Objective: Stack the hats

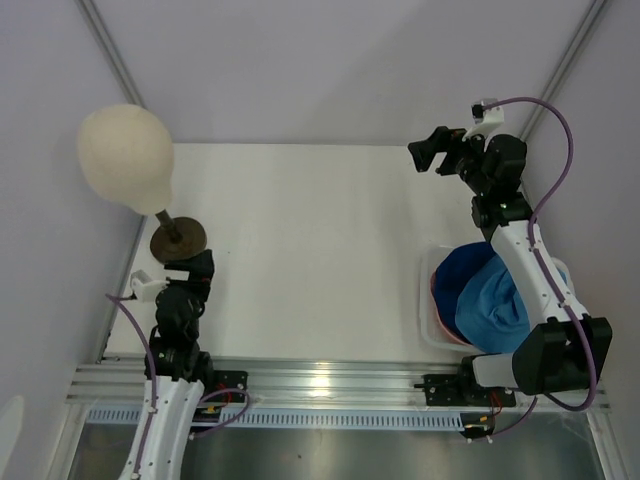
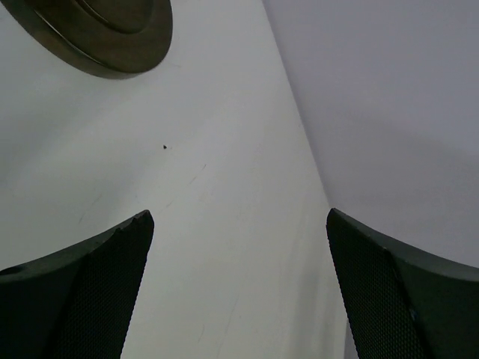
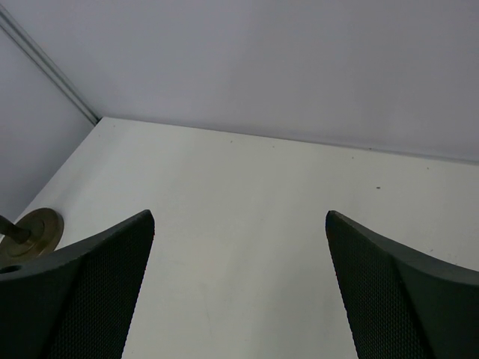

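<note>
The hats lie piled in a white basket [image 1: 426, 330] at the right, partly hidden by my right arm. A dark blue hat [image 1: 462, 276] lies on top at the left, a lighter blue hat [image 1: 492, 308] beside it, and a pink brim [image 1: 436, 296] peeks out at the left edge. No yellow hat shows. My right gripper [image 1: 431, 151] is open and empty, raised over the table's far right, away from the basket; its wrist view [image 3: 239, 215] shows bare table. My left gripper [image 1: 188, 263] is open and empty [image 2: 239, 215] next to the mannequin's base.
A cream mannequin head [image 1: 124, 156] stands on a dark round base [image 1: 180, 238] at the left; the base also shows in the left wrist view [image 2: 105, 34] and the right wrist view [image 3: 34, 232]. White walls enclose the table at the back and sides.
</note>
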`<state>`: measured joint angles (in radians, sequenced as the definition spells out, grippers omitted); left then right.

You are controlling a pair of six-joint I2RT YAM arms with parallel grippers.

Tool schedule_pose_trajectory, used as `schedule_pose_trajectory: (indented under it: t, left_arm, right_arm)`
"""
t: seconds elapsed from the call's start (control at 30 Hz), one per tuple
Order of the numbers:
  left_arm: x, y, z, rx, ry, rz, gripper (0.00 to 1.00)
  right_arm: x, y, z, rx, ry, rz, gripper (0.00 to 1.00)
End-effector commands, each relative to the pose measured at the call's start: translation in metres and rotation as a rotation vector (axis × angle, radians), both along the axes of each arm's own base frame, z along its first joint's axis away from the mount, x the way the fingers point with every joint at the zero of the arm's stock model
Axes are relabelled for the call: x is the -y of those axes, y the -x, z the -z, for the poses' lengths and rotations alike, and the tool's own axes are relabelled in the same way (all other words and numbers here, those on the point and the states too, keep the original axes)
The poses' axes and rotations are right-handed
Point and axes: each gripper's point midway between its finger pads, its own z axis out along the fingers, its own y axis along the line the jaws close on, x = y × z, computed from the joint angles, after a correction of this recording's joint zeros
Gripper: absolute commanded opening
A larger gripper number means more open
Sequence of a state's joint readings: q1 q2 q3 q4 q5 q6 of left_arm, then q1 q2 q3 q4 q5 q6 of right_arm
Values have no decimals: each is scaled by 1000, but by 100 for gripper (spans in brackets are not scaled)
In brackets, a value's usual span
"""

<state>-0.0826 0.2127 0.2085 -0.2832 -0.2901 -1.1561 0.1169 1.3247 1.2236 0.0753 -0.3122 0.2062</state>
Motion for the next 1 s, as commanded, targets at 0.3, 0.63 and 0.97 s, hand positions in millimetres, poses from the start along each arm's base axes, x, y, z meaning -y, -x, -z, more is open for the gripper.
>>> schedule_pose_trajectory:
  t: [0.3, 0.63, 0.97]
  left_arm:
    - [-85, -29, -21, 260, 136, -138, 99]
    - [-116, -59, -71, 299, 22, 10, 100]
    - [-143, -86, -62, 221, -30, 93, 98]
  right_arm:
    - [-7, -9, -21, 49, -87, -105, 99]
    - [-2, 1, -22, 72, -62, -82, 99]
    - [1, -8, -8, 34, -55, -59, 100]
